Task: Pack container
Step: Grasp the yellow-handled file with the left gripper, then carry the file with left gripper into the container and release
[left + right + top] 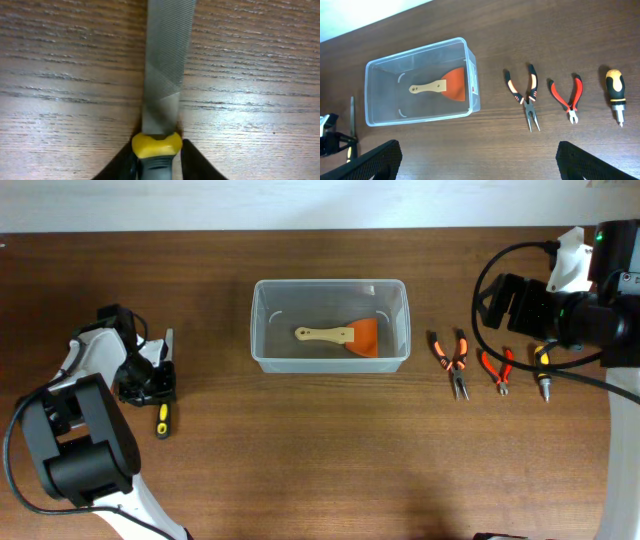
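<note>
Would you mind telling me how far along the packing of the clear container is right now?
Done: one orange scraper lies inside the container. In hand: the left gripper has its jaws against the handle of the file, which lies flat on the table. Left: needle-nose pliers, red cutters and stubby screwdriver lie right of the container, untouched; the right gripper hangs open above the table.
</note>
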You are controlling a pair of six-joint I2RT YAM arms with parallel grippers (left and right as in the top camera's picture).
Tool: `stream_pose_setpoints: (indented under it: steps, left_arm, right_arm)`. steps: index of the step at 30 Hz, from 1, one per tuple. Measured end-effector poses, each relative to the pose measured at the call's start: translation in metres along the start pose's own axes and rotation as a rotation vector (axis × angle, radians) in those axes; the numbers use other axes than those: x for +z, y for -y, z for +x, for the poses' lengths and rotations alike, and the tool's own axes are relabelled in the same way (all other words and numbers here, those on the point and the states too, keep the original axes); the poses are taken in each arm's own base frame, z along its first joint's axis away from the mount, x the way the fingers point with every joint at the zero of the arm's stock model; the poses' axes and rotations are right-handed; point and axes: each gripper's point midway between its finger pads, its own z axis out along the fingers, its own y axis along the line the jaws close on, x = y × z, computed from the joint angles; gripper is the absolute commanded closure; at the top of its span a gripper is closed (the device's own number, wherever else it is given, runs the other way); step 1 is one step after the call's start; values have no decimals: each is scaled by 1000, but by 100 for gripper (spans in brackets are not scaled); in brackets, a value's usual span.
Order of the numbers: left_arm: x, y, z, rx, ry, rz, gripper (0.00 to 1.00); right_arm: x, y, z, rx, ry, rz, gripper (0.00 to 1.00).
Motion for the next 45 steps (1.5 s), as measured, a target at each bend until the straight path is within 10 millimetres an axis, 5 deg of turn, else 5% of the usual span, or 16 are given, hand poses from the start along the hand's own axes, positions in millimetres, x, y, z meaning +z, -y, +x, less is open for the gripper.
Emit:
stream_pose_setpoints:
  steps: [5, 7, 19, 23, 28, 31, 37, 41, 45]
  left_arm:
    - [0, -1, 3, 6, -10, -3, 86]
    - [0, -1, 3, 6, -10, -2, 98]
    - [-5, 2, 8, 17, -38, 9, 98]
    - [-27, 5, 0, 35, -21, 11, 98]
    - [-96, 22, -35, 112, 168, -22, 98]
    - [-154, 54, -54, 211, 332, -41, 98]
    - [-254, 178, -60, 631, 676, -20, 98]
    - [-273, 270, -40, 1017, 806, -40, 98]
    - [-260, 322, -26, 1310, 824, -91, 98]
  right_arm:
    - [0, 0, 0, 0, 0, 0, 1]
    - [0, 0, 0, 1, 0, 0, 1]
    - [0, 0, 0, 0, 0, 0, 1]
    - [0, 0, 0, 0, 0, 0, 1]
    - [0, 0, 0, 0, 0, 0, 1]
    - [0, 0, 0, 1, 0, 0, 1]
    - [0, 0, 0, 0, 0, 0, 1]
    - [0, 0, 0, 0, 0, 0, 1]
    - [0, 0, 0, 0, 0, 0, 1]
